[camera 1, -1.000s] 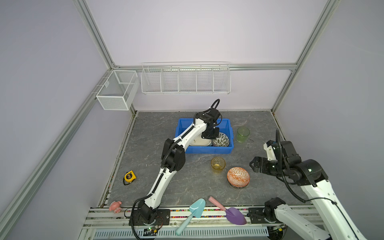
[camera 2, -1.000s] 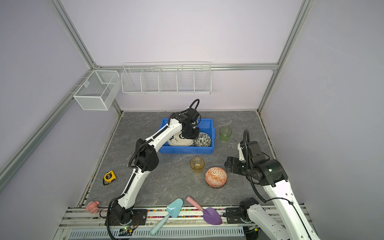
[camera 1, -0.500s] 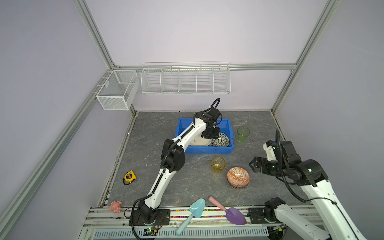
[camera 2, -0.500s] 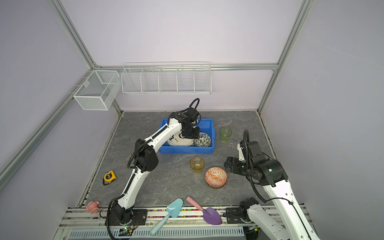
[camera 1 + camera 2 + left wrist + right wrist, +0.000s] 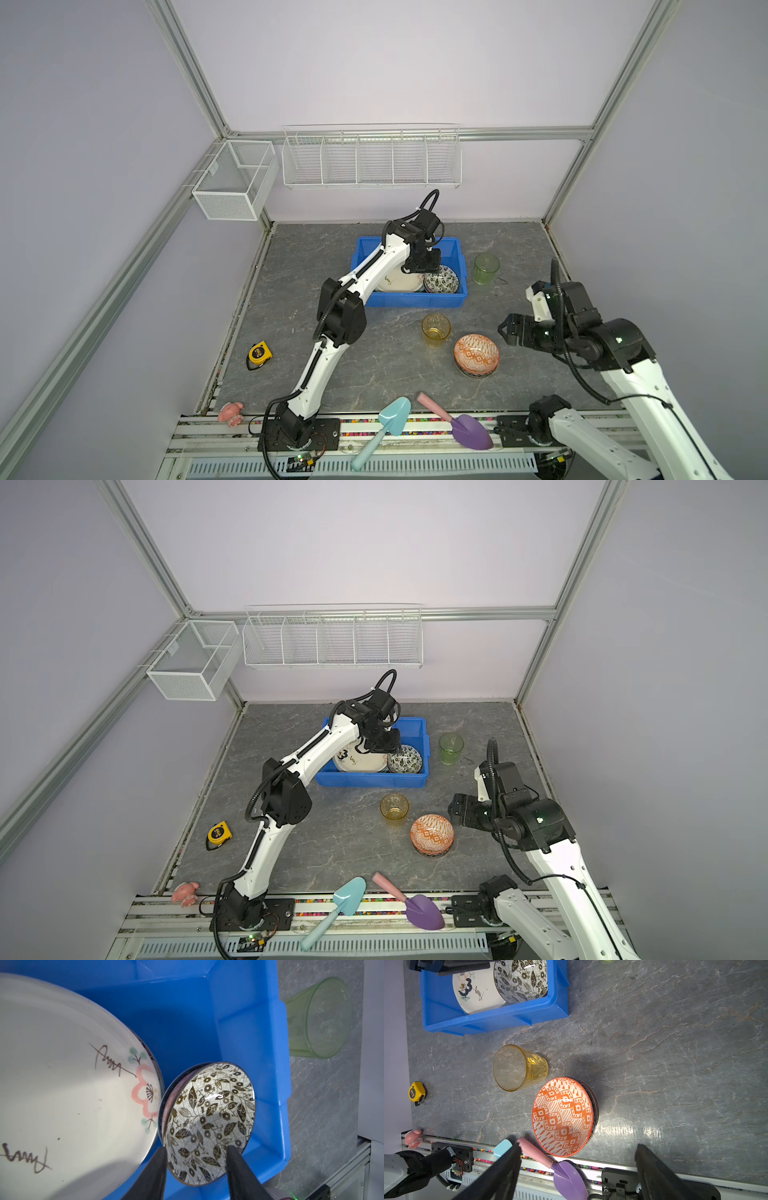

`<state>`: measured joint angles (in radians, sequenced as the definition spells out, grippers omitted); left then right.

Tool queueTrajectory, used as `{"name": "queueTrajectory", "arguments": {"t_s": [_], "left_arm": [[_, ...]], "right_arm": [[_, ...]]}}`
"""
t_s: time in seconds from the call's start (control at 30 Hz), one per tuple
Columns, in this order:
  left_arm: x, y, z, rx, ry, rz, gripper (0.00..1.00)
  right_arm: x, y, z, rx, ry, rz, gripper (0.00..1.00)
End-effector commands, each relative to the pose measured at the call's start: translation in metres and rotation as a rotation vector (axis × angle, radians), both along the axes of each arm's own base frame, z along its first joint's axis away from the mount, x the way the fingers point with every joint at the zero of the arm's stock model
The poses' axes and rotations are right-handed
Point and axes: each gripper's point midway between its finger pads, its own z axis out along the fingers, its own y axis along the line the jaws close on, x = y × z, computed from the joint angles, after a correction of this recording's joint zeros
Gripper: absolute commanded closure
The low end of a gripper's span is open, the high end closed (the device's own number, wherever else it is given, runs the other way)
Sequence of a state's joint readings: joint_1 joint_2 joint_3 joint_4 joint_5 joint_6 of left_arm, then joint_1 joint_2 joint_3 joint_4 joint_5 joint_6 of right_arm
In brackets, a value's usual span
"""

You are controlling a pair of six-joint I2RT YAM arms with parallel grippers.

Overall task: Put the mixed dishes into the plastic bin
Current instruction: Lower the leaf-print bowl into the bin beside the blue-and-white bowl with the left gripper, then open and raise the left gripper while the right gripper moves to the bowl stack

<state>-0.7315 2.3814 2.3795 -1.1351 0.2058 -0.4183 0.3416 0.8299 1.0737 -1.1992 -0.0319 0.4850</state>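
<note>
Hovering near leafy bowl [image 5: 209, 1109] in blue bin [image 5: 239, 1022] nr tabletop's far edge: L end effector [image 5: 196, 1147] part-open; R end effector [image 5: 578, 1145] wide, empty.

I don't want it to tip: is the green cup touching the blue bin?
Apart. In a top view, grey table shows between the green cup and the blue bin.

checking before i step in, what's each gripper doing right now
left gripper: open, hovering near the leafy bowl, not clamping it
right gripper: open, holding nothing
</note>
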Motion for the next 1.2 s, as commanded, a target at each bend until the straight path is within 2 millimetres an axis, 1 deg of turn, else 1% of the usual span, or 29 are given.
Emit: {"name": "queueTrajectory", "arguments": {"t_s": [0.0,0.17,0.37,0.57,0.7,0.8,0.87,0.97,1.1,1.13,1.17], "left_arm": [[-0.007,-0.002,-0.002,-0.010,0.027,0.002,0.53],[-0.007,-0.002,-0.010,-0.005,0.037,0.000,0.53],[-0.007,-0.005,-0.010,-0.014,0.039,-0.003,0.53],[-0.009,-0.005,-0.017,-0.013,0.053,-0.003,0.53],[-0.009,-0.004,-0.016,-0.018,0.053,-0.001,0.53],[-0.011,-0.004,-0.008,-0.028,0.045,-0.005,0.53],[-0.012,-0.004,0.002,-0.037,0.034,-0.009,0.53],[-0.014,-0.003,0.021,-0.056,0.004,-0.012,0.51],[-0.018,0.002,0.045,-0.080,-0.031,-0.015,0.48],[-0.019,0.003,0.051,-0.088,-0.040,-0.016,0.47],[-0.021,0.004,0.056,-0.093,-0.047,-0.017,0.45]], "right_arm": [[-0.001,0.000,-0.007,-0.003,0.017,0.013,0.12],[-0.002,-0.001,-0.008,-0.008,0.022,0.009,0.12],[-0.002,-0.001,-0.009,-0.010,0.027,0.012,0.12],[-0.004,0.001,-0.019,-0.006,0.067,0.019,0.12],[-0.006,0.000,-0.029,-0.023,0.118,0.013,0.12],[-0.008,0.000,-0.037,-0.034,0.158,0.020,0.12],[-0.010,0.000,-0.044,-0.049,0.199,0.026,0.12],[-0.012,0.003,-0.050,-0.040,0.233,0.036,0.11],[-0.013,0.003,-0.056,-0.041,0.259,0.021,0.02],[-0.015,0.003,-0.057,-0.046,0.270,0.020,0.02],[-0.015,0.004,-0.060,-0.050,0.282,0.019,0.05]]}}
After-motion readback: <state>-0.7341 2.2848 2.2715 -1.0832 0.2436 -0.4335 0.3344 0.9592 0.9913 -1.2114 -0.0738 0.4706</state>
